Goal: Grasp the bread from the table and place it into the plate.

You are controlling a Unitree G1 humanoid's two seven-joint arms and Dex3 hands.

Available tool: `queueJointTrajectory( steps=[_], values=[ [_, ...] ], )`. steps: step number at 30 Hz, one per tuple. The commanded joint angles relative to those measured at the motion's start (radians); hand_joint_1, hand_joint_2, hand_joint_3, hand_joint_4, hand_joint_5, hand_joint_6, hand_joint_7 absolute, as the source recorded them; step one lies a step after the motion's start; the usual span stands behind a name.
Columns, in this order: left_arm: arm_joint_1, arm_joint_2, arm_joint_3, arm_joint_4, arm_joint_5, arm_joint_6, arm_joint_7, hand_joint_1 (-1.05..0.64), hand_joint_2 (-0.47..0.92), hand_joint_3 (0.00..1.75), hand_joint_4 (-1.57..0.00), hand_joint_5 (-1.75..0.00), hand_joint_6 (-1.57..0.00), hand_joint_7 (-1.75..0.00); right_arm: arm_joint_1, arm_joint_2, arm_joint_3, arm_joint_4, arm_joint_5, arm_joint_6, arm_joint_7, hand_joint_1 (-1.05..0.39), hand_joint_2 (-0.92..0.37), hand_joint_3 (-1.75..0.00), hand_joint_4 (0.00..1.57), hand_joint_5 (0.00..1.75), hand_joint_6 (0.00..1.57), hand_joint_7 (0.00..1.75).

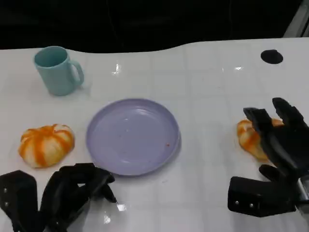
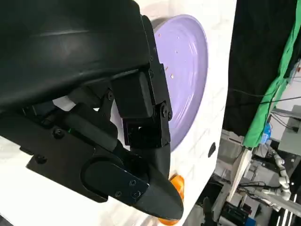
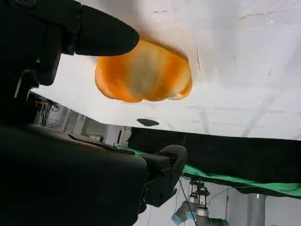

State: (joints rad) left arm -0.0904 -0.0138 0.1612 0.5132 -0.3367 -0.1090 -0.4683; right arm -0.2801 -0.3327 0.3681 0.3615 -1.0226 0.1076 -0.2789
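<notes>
Right hand (image 1: 282,145) over seemingly crosswise bread (image 1: 248,137)

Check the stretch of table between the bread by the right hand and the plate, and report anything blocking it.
Nothing visible blocks it. The bread lies partly behind the right hand's spread fingers, and bare white table runs from there to the purple plate. The mug and the other bread sit on the plate's far side.

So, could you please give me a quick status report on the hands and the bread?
Right hand open, fingers around right bread, not gripping. Left hand curled, holding nothing. Plate bare; nothing in between.
</notes>
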Motion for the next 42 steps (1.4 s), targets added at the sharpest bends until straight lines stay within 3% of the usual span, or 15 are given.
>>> queueJointTrajectory(
  steps=[1, 7, 17, 22, 28, 38, 42],
  values=[
    [0.015, 0.010, 0.006, 0.009, 0.004, 0.012, 0.011, -1.04, 0.70, 0.02, -0.94, -1.47, -1.57, -0.30, -0.041, -0.015, 0.007, 0.058, 0.028, 0.001, -0.012, -0.62, 0.10, -1.50, 0.00, 0.25, 0.00, 0.62],
    [0.014, 0.011, 0.006, 0.011, 0.005, 0.011, 0.012, -1.05, 0.70, 0.03, -0.95, -1.47, -1.57, -0.30, -0.088, -0.013, 0.019, 0.132, 0.061, -0.006, 0.000, -0.67, 0.07, -1.42, 0.00, 0.35, 0.00, 0.61],
    [0.016, 0.007, 0.007, 0.010, 0.004, 0.009, 0.013, -1.04, 0.69, 0.03, -0.94, -1.48, -1.57, -0.30, -0.164, -0.002, 0.051, 0.265, 0.096, -0.024, -0.031, -0.70, 0.10, -1.45, 0.00, 0.51, 0.00, 0.68],
    [0.015, 0.006, 0.008, 0.011, 0.005, 0.009, 0.015, -1.05, 0.69, 0.03, -0.95, -1.47, -1.57, -0.31, -0.200, 0.001, 0.081, 0.337, 0.097, -0.032, -0.060, -0.72, 0.09, -1.37, 0.00, 0.74, 0.00, 0.76],
    [0.011, 0.007, 0.007, 0.018, 0.005, -0.001, 0.008, -1.05, 0.70, 0.03, -0.95, -1.47, -1.57, -0.30, -0.228, 0.007, 0.098, 0.399, 0.117, -0.057, -0.089, -0.61, 0.20, -1.57, 0.00, 0.90, 0.00, 0.76],
    [0.010, 0.005, 0.003, 0.015, 0.011, 0.002, 0.021, -1.05, 0.70, 0.04, -0.95, -1.47, -1.57, -0.30, -0.284, 0.024, 0.120, 0.500, 0.143, -0.094, -0.104, -0.65, 0.22, -1.62, 0.00, 0.96, 0.00, 0.80],
    [0.007, 0.005, 0.003, 0.025, 0.010, -0.009, 0.014, -1.05, 0.70, 0.04, -0.96, -1.47, -1.57, -0.30, -0.313, 0.037, 0.131, 0.561, 0.155, -0.108, -0.115, -0.60, 0.23, -1.62, 0.00, 0.99, 0.00, 0.83]
  ],
)
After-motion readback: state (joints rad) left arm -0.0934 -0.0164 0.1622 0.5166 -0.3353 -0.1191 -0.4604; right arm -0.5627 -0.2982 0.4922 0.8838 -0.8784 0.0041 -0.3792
